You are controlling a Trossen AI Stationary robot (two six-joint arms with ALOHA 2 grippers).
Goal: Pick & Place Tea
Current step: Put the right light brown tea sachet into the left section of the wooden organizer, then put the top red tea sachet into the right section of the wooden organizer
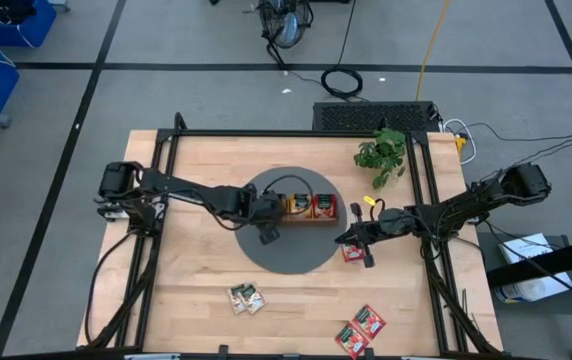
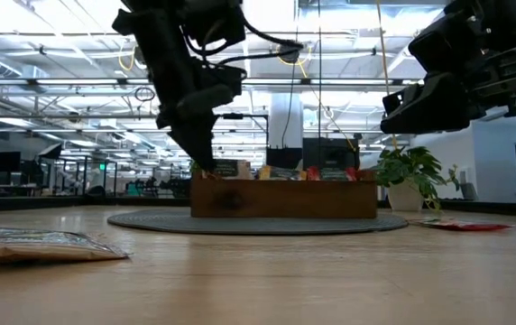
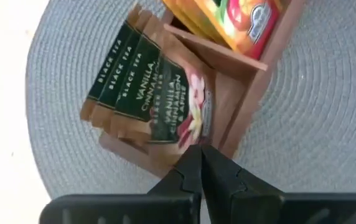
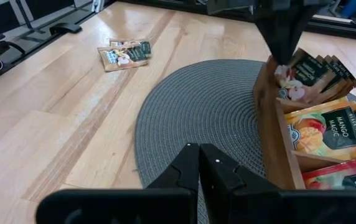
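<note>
From my remote station I see the left end effector point(image 1: 268, 233) poised at the left end of the wooden tray point(image 1: 309, 219), its fingers point(image 3: 193, 171) closed on the edge of a beige sachet, tips just at the tray's wall beside the beige vanilla-cinnamon-apple tea sachets point(image 3: 150, 87) standing in that end compartment; the middle compartment holds orange mango sachets point(image 4: 327, 134), and the far-right one holds red sachets point(image 4: 352, 176); the tray sits on a round grey woven mat point(image 1: 291, 255) in the middle of the tabletop point(image 1: 196, 170).

The right end effector point(image 1: 354, 240) hangs at the mat's right edge, fingers point(image 4: 193, 165) closed on nothing, just above one red sachet point(image 1: 353, 253) lying flat where mat meets wood; I count more tea loose on the tabletop: a pair of beige sachets point(image 1: 247, 297) near the front edge, left of centre, and a small cluster of red sachets point(image 1: 360, 330) near the front edge toward the right, both well apart from the tray; a small potted plant point(image 1: 383, 153) stands at the rear right; the low camera shows the left arm coming down to the tray's end, with one beige sachet point(image 2: 46, 244) in the near foreground.
</note>
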